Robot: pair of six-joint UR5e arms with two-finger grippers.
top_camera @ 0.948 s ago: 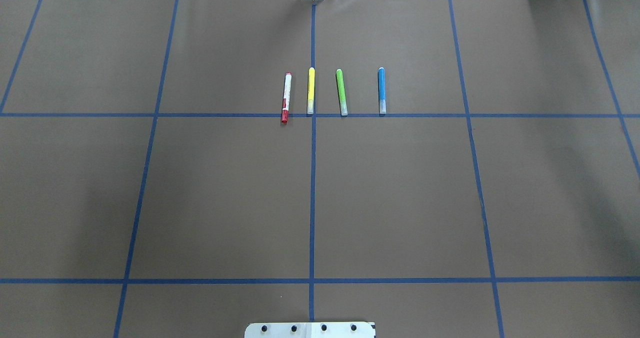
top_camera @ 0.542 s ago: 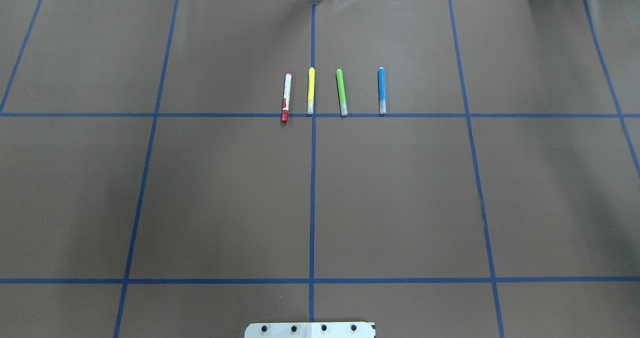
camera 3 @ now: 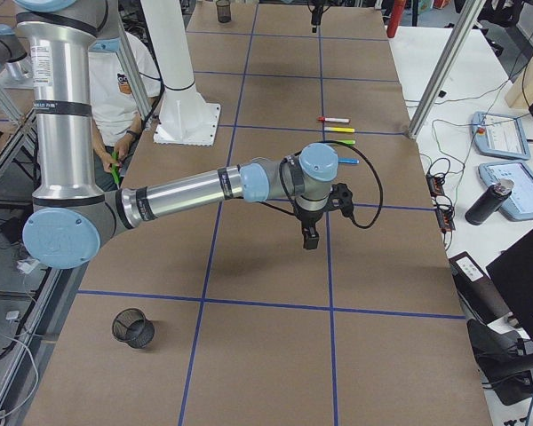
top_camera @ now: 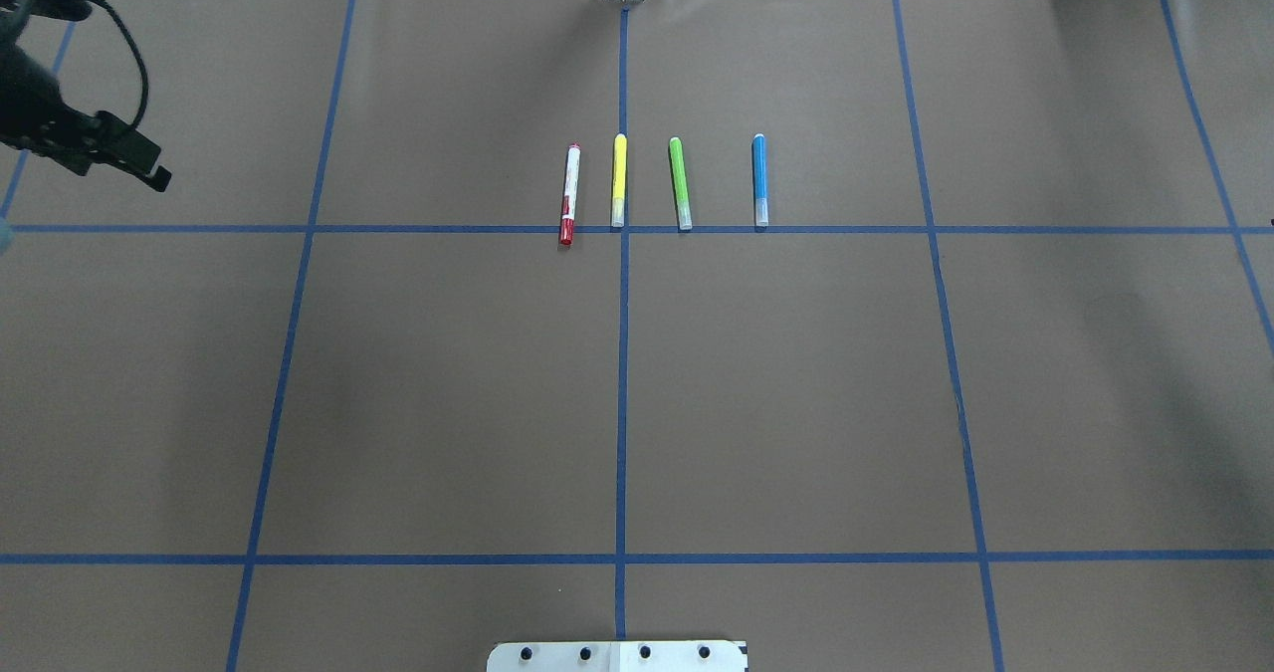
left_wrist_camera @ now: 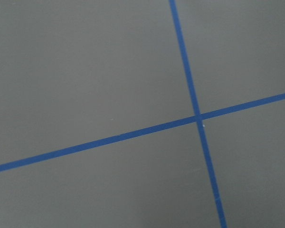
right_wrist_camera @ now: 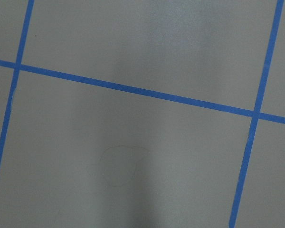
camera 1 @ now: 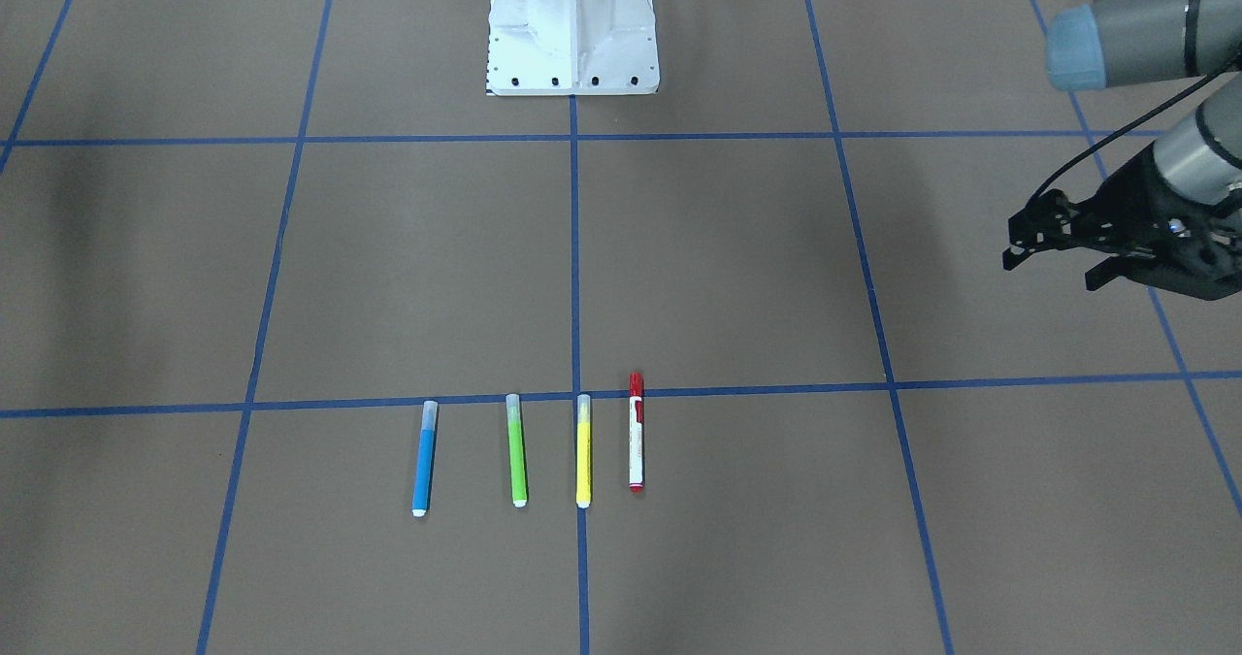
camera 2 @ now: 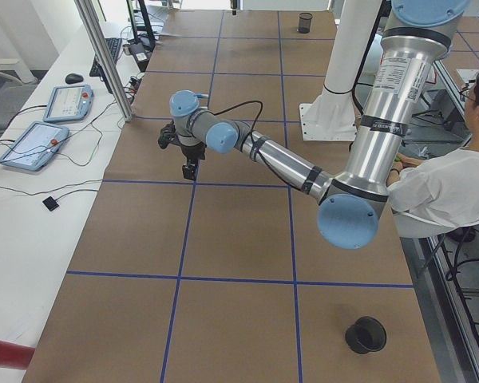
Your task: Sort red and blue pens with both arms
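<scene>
The red pen [top_camera: 568,194] [camera 1: 636,432], a white barrel with a red cap, lies at one end of a row of pens by the centre tape cross. At the other end lies the slim blue pen [top_camera: 759,181] [camera 1: 424,458]. My left gripper [camera 1: 1051,269] [top_camera: 149,169] hovers far off to the red pen's side, its fingers apart and empty. My right gripper [camera 3: 309,238] shows clearly only in the exterior right view, hanging over bare table short of the blue pen [camera 3: 346,161]. It is open.
A yellow pen [top_camera: 619,181] and a green pen [top_camera: 680,183] lie between the two. A black mesh cup [camera 3: 133,327] stands near one table end, another cup [camera 2: 365,335] near the other. A seated person [camera 2: 439,191] is behind the white pedestal [camera 1: 572,24].
My left gripper has come into the overhead view at the upper left edge. The pens have not moved.
</scene>
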